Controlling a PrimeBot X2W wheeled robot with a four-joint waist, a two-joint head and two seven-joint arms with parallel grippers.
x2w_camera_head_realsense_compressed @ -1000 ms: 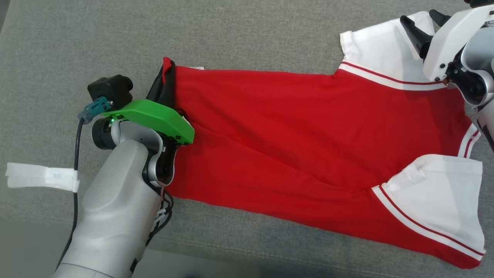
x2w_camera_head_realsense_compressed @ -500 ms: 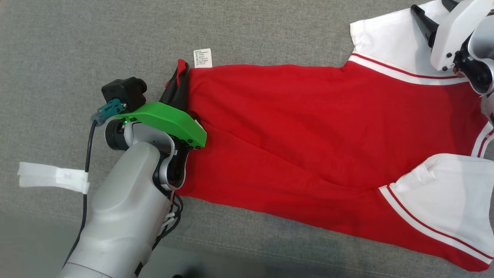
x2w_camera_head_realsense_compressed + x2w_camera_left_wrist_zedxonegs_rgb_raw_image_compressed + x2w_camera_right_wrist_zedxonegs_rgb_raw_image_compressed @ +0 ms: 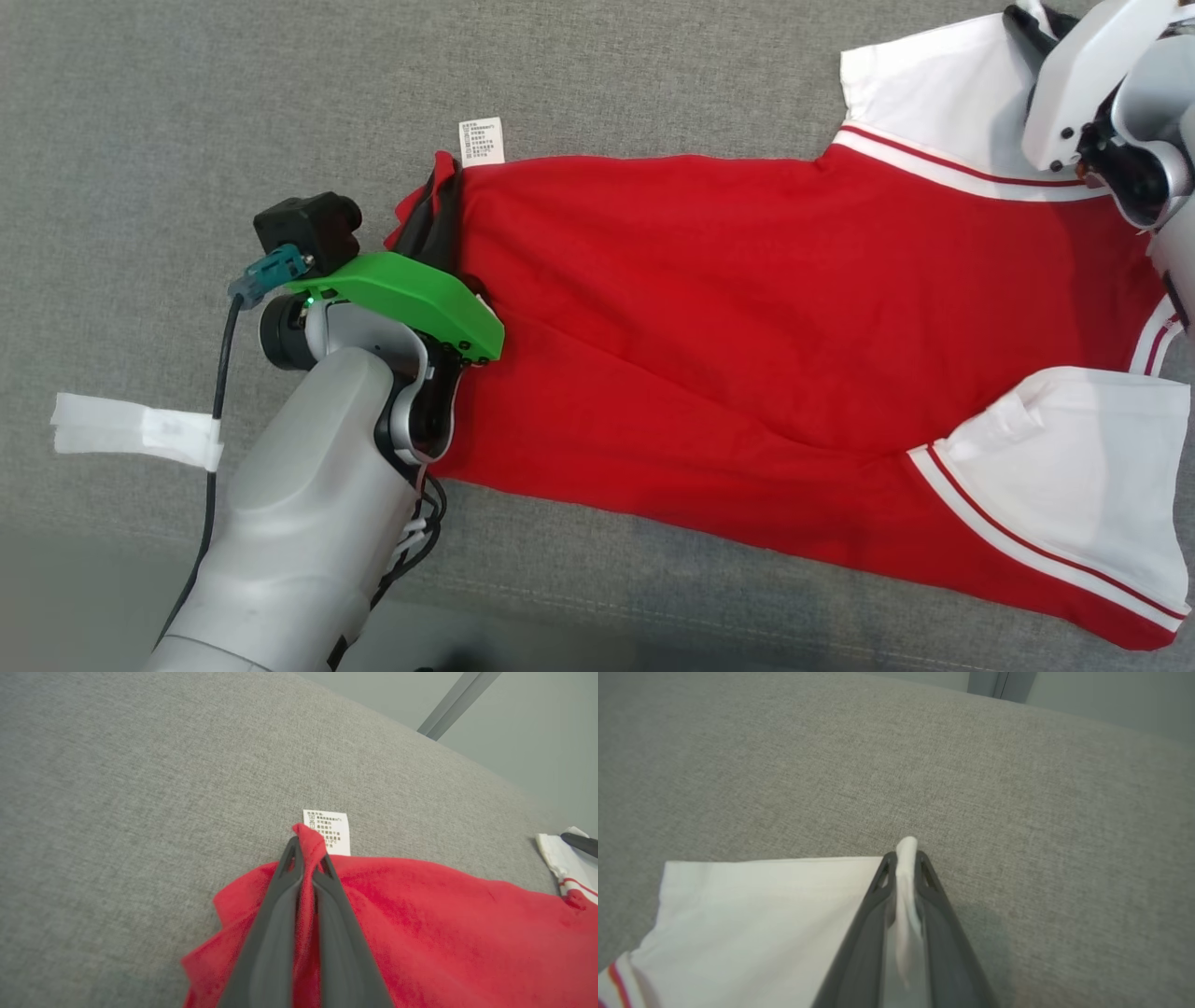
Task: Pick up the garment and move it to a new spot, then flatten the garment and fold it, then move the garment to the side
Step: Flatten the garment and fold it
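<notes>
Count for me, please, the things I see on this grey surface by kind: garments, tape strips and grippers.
garment: 1
white tape strip: 1
grippers: 2, the left gripper and the right gripper
Total: 4

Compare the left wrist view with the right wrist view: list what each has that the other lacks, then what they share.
Left wrist view: the left gripper shut on the red edge of the red-and-white fabric garment, beside a white printed care label. Right wrist view: the right gripper closing on the garment's plain white sleeve. Shared: the grey woven surface and the sleeve's red-striped trim.
</notes>
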